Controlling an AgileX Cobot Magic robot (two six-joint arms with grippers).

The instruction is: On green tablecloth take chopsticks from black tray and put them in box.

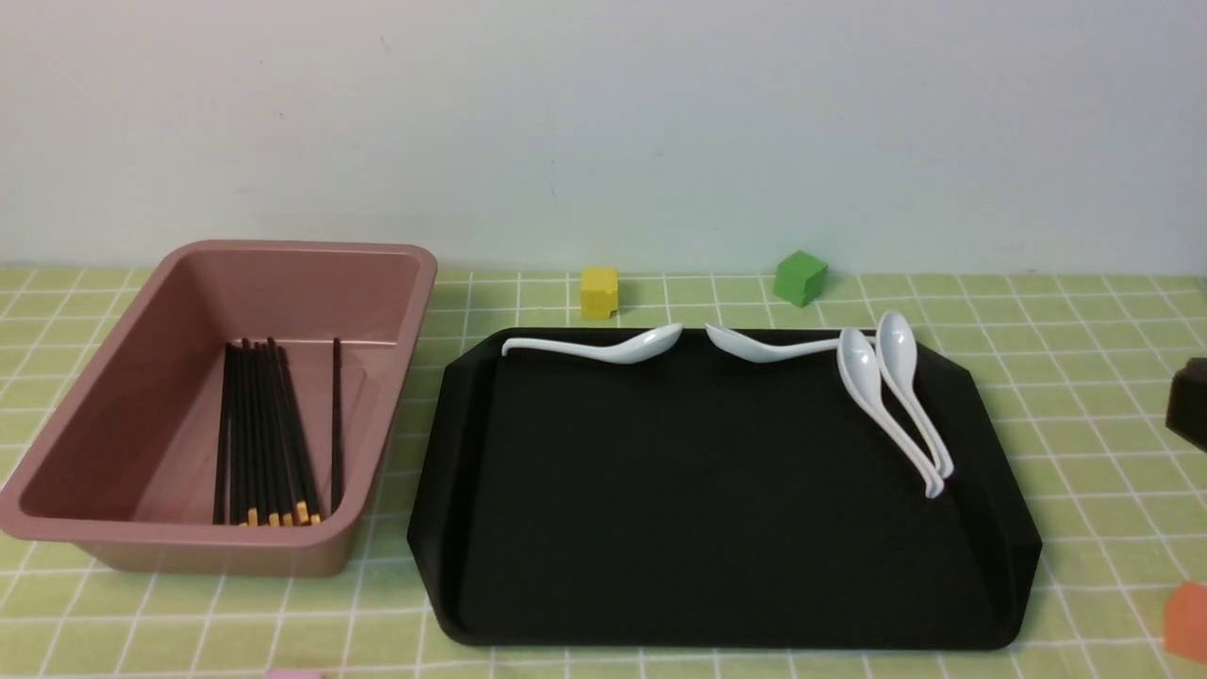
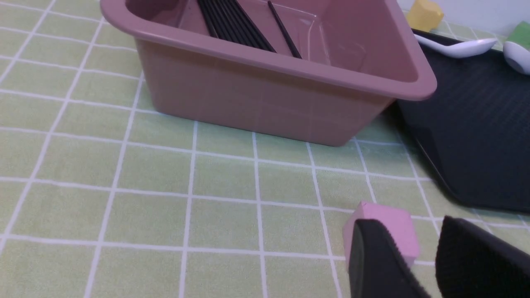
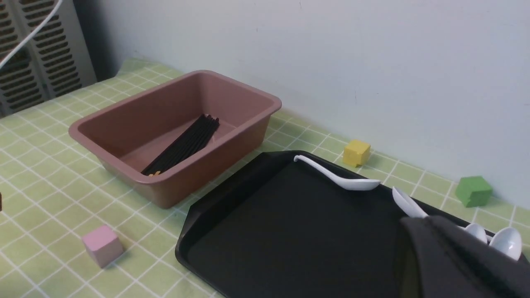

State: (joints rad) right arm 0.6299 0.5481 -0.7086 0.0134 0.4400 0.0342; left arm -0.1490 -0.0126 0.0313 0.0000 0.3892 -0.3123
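Black chopsticks are bundled lengthwise on the floor of the pink box, gold bands at the near end, one stick slightly apart. Black tray is laid flat just right of the box on the green cloth.

No readable text, label, brand, number or sign anywhere on box, black tray, chopsticks, spoons or cubes.

Left claw: two matte-black fingers, broad and slab-sided, with rounded tips and fine ribbing along the pale-lit inner edges. Right claw: dark charcoal, matte, a smooth wedge with one raised seam down its length; separate fingers can't be made out. Right arm: only a black blocky corner at the bench's 3 o'clock edge.
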